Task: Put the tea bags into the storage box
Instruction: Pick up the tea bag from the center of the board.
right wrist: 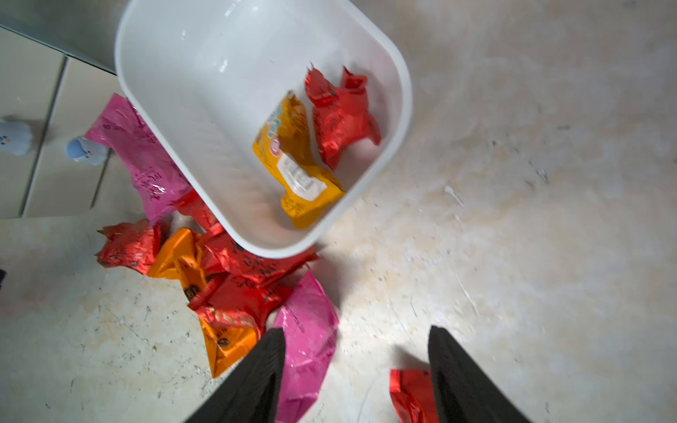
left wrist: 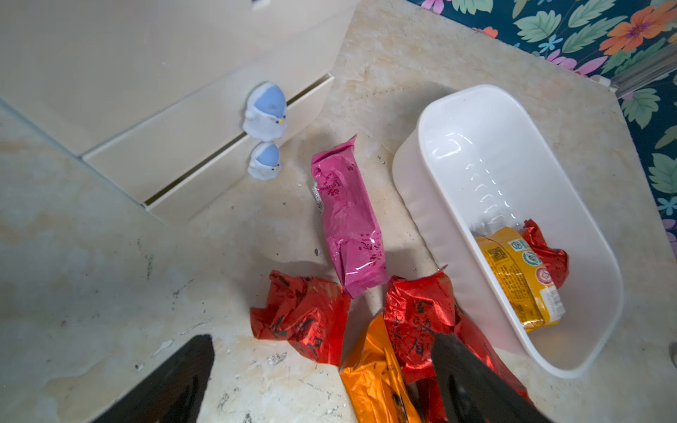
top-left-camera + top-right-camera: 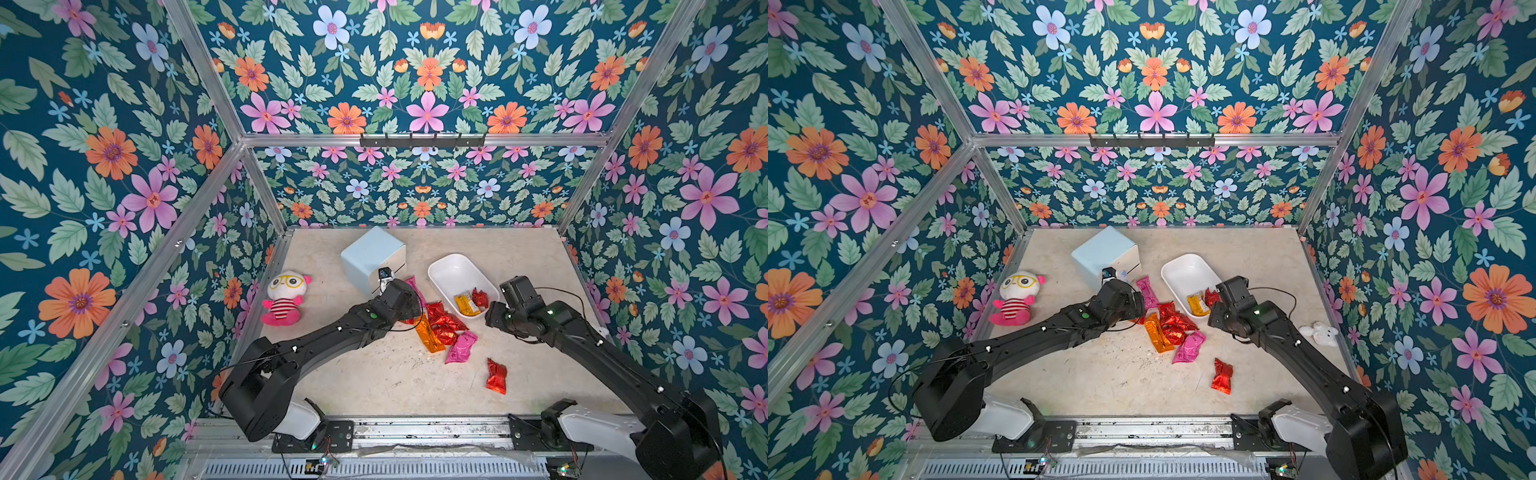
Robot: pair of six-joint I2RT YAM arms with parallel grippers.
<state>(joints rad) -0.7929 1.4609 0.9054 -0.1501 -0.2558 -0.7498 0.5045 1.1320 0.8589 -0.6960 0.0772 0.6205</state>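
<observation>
The right gripper (image 1: 355,373) hangs above the desk (image 3: 374,374) beside the storage box (image 3: 440,266), jaws spread and empty; the left gripper (image 2: 322,381), spread wide too, hovers over the tea bags (image 3: 440,328) heaped just beside the box. Judging by that, the next pick is the right arm's: it should come straight down on one sachet at the heap's edge — the red one (image 2: 300,318) lying apart from the overlapping bags looks easiest — and pinch across its crumpled middle, so no neighbour is dragged along. Two sachets are in the box, one yellow (image 1: 293,164), one red (image 1: 340,117). On the desk I count two pink, one orange, one stray red (image 3: 496,376) and several heaped reds — overlap hides their number.
</observation>
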